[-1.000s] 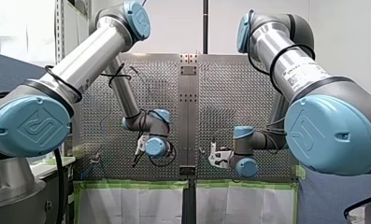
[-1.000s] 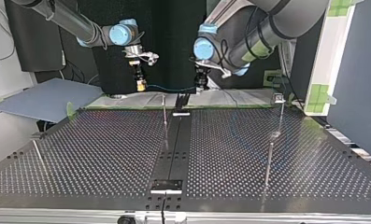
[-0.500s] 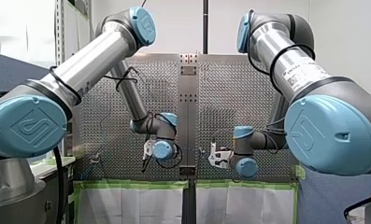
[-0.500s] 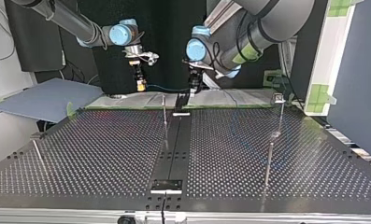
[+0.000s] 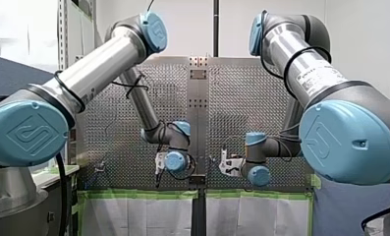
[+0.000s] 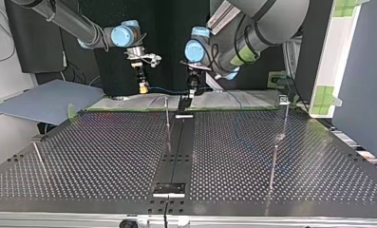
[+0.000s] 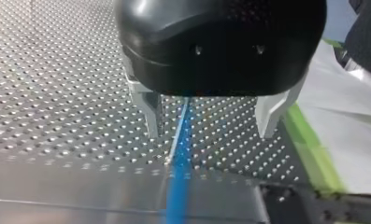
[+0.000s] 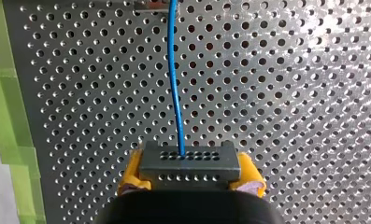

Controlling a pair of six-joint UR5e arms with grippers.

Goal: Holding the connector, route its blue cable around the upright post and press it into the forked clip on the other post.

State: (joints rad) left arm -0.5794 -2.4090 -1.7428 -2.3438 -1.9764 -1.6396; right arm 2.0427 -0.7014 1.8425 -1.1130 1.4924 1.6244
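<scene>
My right gripper (image 8: pixel 189 179) has its yellow pads (image 8: pixel 131 170) shut on the grey connector (image 8: pixel 189 161). The blue cable (image 8: pixel 174 79) leaves the connector and runs straight ahead over the perforated plate. In the top view the right gripper (image 6: pixel 142 87) hangs at the far edge, and the cable (image 6: pixel 169 90) stretches level to my left gripper (image 6: pixel 192 91). The left gripper (image 7: pixel 210 122) is open, and the cable (image 7: pixel 179 144) passes between its metal fingers (image 7: pixel 150 112) without touching them. A thin upright post (image 6: pixel 167 114) stands just below the cable. A post with a clip on top (image 6: pixel 283 100) stands at the top view's right.
Two more thin posts stand on the table (image 6: pixel 105 156), one at the top view's right (image 6: pixel 273 164) and one at its left (image 6: pixel 38 153). A dark centre strip (image 6: pixel 176 147) runs between the plates. Green tape (image 8: pixel 5 116) lines the table's edge beside the right gripper.
My left arm has moved along the cable toward my right gripper, leftward in the top view, its fingers still open. The right arm and connector have stayed put.
</scene>
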